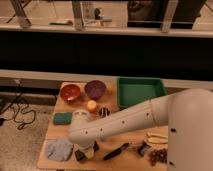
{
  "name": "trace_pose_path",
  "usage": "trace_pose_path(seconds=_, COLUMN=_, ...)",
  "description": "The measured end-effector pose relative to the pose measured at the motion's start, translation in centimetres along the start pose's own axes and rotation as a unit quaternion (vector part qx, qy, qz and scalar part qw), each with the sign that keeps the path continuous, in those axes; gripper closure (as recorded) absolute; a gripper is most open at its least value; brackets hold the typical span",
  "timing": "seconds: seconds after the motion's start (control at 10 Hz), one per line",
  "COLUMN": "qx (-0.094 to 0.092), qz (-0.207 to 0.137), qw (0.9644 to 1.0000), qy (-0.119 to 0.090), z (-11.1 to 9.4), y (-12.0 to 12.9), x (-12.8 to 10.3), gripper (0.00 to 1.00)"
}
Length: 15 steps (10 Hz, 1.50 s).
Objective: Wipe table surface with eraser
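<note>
Camera view: a white robot arm (125,122) reaches leftward across a cluttered wooden table (131,160). Its end effector (86,151) is low at the front-left corner, just beside a crumpled grey-blue cloth (59,149). Whether the end effector is released or clenched cannot be told.

A small pale yellow thing between the dark fingers (79,155) at its tip is, by the task, probably the eraser, though its shape is too unclear to be sure and any contact with it is hidden.

A green rectangular pad (63,118) lies apart at the left edge. Behind it stand a red-orange bowl (70,92), a purple bowl (95,89) and a green tray (141,91). A yellow-orange ball (91,105) sits near the arm's elbow. A black-handled tool (117,151), bananas (157,139) and dark grapes (157,156) lie to the right.

An eraser of this kind is judged to be light, with a firm back and a soft wiping face. It is best taken across its two long sides, flat face down and pressed gently. The cloth and the tool crowd the strip to be wiped and could be dragged along.
</note>
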Motion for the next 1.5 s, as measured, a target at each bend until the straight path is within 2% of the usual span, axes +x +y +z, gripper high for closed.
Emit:
trace_pose_path(seconds=0.1, qx=0.000, qz=0.000, qw=1.0000, qy=0.000, z=0.00, y=0.00, x=0.00, gripper=0.82)
trace_pose_path(seconds=0.7, qx=-0.001, qz=0.000, qw=1.0000, qy=0.000, z=0.06, y=0.03, x=-0.02, gripper=0.22)
trace_pose_path(seconds=1.5, qx=-0.001, qz=0.000, qw=1.0000, qy=0.000, z=0.07, y=0.04, x=-0.01, gripper=0.20)
